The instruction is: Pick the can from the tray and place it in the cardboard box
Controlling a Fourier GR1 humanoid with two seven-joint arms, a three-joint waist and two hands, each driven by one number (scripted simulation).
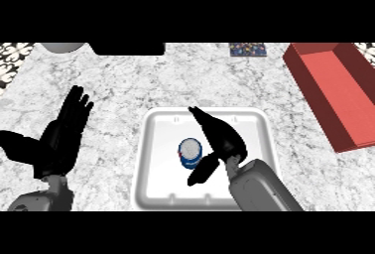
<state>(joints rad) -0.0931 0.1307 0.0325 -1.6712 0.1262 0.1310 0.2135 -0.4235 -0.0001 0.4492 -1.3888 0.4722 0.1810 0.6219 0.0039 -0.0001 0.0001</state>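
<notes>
Your right hand (219, 139) sits lowest and closest in view, over the white tray (157, 163), fingers (204, 119) straight and released, thumb hanging down at the near side of the can (190, 154). Nothing is grasped yet. The can stands upright in the tray, a little left of centre, blue body with a pale top, touching or nearly touching the thumb; can't tell which from this angle. Your left hand (62, 134) is resting open on the left side of the marble surface (132, 84), fingers up, well apart from the tray. Risk one, as I read it: fingers extend past the can toward the tray's far wall, so closing from this pose may wrap air or clip the can's rim and tip it. Risk two: the thumb is at the can's near side, opposite the fingers, but a close could still shove the can left instead of pinching it. Risk three: the box (344, 99) at right is long, narrow and reddish, angled away and well apart from the tray; a slack hold could let the can slip during that carry, or it could hit the near wall if brought in low.
</notes>
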